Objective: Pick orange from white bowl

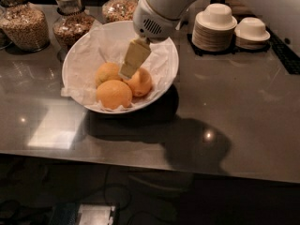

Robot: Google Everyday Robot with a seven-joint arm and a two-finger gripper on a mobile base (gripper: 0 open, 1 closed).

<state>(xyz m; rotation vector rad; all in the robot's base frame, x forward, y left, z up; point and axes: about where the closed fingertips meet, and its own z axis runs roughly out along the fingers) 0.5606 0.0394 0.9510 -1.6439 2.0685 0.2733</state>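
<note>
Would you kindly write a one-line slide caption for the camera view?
The claw reaches into the white bowl, tip at the orange beside two paler fruits.

Kitchen counter [243, 107], grain jars [26, 26], stacked bowls [213, 28]

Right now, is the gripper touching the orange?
Cannot tell. In the camera view the gripper, down in the white bowl, overlaps the orange, hiding any contact or gap.

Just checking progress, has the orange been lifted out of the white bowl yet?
No, the orange sits in the white bowl with two other fruits, the claw down right beside it.
</note>
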